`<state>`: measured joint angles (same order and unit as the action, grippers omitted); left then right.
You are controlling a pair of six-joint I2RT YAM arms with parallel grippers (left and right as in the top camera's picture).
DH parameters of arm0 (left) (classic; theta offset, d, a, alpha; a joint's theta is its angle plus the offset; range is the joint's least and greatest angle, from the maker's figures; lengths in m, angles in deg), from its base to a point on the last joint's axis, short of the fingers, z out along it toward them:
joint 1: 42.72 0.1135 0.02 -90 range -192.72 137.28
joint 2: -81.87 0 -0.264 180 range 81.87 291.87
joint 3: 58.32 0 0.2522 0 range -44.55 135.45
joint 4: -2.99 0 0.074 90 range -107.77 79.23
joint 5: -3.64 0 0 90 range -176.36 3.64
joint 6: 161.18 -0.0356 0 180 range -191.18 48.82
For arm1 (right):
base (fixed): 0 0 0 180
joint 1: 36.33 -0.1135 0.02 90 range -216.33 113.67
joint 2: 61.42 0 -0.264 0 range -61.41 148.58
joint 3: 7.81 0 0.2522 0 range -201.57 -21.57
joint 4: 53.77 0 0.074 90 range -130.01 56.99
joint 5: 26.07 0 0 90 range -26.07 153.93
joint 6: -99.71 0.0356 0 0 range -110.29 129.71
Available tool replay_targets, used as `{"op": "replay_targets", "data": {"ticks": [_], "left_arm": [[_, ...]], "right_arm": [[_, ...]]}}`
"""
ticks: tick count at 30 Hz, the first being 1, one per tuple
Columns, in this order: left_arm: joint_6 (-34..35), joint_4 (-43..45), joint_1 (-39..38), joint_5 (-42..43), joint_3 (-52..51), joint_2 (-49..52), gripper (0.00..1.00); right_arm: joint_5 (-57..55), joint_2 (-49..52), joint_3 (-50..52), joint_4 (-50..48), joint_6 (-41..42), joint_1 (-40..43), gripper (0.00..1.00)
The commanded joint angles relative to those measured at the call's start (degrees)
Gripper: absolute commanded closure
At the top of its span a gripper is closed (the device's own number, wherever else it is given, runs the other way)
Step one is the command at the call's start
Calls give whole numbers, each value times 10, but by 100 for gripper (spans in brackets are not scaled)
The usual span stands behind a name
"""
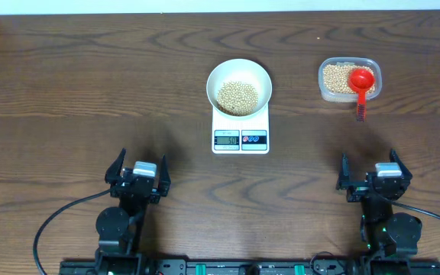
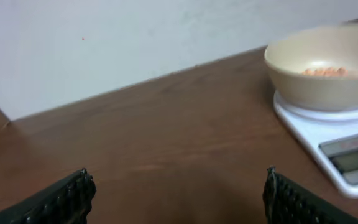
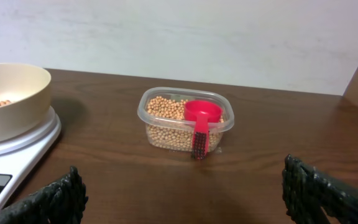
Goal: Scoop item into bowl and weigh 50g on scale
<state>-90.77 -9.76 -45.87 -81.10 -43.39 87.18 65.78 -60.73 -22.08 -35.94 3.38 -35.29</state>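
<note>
A white bowl (image 1: 239, 76) holding a heap of pale-tan beans (image 1: 237, 95) stands on the white scale (image 1: 241, 138) at the table's middle; its display is lit but I cannot read it. The bowl (image 2: 323, 68) and scale (image 2: 328, 134) show at the right of the left wrist view, and at the left of the right wrist view (image 3: 8, 99). A clear tub (image 1: 349, 79) of beans holds a red scoop (image 1: 361, 82) at back right, also in the right wrist view (image 3: 185, 118). My left gripper (image 1: 137, 174) and right gripper (image 1: 373, 176) are open and empty near the front edge.
The scoop's handle (image 3: 199, 140) hangs over the tub's near rim. A pale wall runs behind the table's far edge. Bare brown wood lies between the grippers and the scale.
</note>
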Motion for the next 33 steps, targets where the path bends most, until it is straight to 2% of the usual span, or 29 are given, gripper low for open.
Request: {"op": "replay_targets", "data": {"ticks": [1,7,15,33], "left_arm": [[-13,-29,11,1,-9,-38,11],[5,-48,21,-6,-10,-52,11],[79,-48,21,-7,-9,-52,11],[79,-48,21,-7,-9,-50,11]], "right_arm": [[-2,-4,2,2,3,-3,1],[-2,-4,2,2,3,-3,1],[-2,-4,2,2,3,-3,1],[-2,-4,2,2,3,-3,1]]}}
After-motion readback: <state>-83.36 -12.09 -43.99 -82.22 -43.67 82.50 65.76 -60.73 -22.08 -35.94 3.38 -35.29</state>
